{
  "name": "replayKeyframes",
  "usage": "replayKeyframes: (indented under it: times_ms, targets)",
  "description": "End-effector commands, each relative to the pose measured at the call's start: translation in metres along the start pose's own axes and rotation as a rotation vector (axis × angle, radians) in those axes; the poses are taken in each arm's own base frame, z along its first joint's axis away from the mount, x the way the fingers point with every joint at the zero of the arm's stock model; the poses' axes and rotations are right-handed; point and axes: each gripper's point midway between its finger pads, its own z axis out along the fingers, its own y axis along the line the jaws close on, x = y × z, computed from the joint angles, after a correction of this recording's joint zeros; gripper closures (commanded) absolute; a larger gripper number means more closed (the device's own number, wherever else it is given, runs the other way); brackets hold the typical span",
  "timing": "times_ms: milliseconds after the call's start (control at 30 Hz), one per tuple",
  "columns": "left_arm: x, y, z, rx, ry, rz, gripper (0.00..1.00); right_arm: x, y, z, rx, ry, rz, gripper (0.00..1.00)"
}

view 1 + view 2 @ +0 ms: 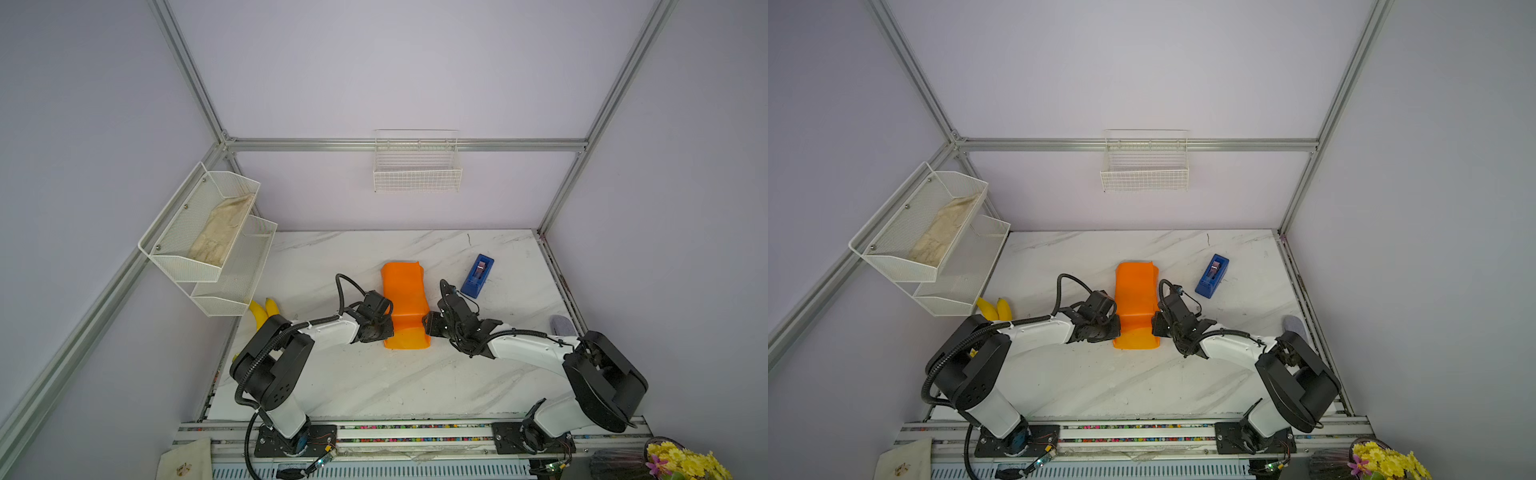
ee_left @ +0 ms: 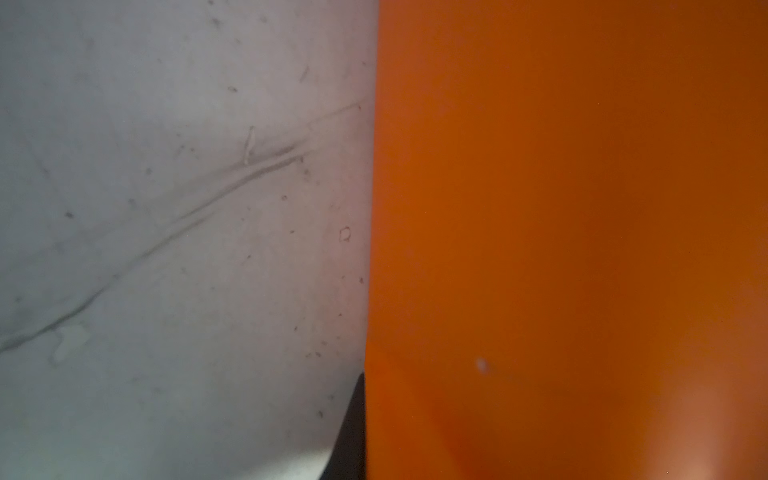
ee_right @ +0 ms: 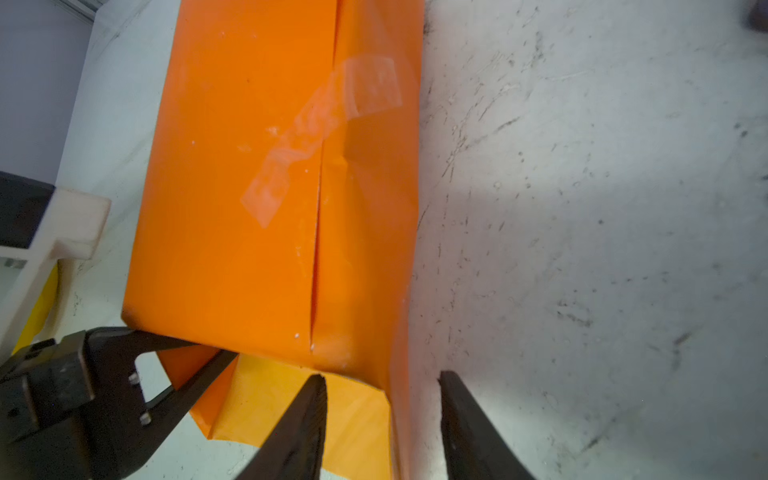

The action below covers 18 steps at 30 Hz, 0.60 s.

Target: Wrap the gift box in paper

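The orange paper (image 1: 405,291) (image 1: 1136,291) is folded lengthwise into a long parcel on the marble table, its top seam held by a clear tape strip (image 3: 324,124). The gift box is hidden under it. My left gripper (image 1: 388,328) (image 3: 216,351) is at the parcel's near left corner, shut on a flap of the paper. In the left wrist view I see the paper (image 2: 561,228) and one dark finger (image 2: 353,436). My right gripper (image 1: 428,324) (image 3: 381,375) stands open at the near right corner. It straddles the paper's side wall, one finger over the yellow inner face and one above the table.
A bright blue tape dispenser (image 1: 478,276) lies right of the parcel. Two bananas (image 1: 262,311) lie at the table's left edge under white wire shelves (image 1: 208,237). A wire basket (image 1: 417,166) hangs on the back wall. A grey object (image 1: 561,324) sits at the right edge.
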Motion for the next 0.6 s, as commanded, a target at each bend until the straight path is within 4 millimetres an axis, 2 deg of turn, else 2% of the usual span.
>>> replayKeyframes:
  times_ms: [0,167,300,433,567]
  targets:
    - [0.014,0.018,0.003,-0.064,0.033,-0.002,0.90,0.004,0.001,0.012,-0.015,-0.008,-0.001,0.52]
    - [0.007,0.014,-0.006,-0.051,0.007,0.028,0.73,0.007,-0.001,0.034,0.000,-0.005,-0.003,0.54]
    - [-0.004,0.007,-0.016,-0.066,-0.001,0.086,0.65,0.009,-0.005,0.043,0.030,-0.001,-0.009,0.57]
    - [-0.013,-0.001,-0.024,-0.068,0.003,0.135,0.61,0.010,-0.007,0.043,0.042,0.012,-0.021,0.60]
    - [-0.018,-0.009,-0.030,-0.063,0.017,0.180,0.59,0.011,-0.007,0.034,0.055,0.037,-0.043,0.60]
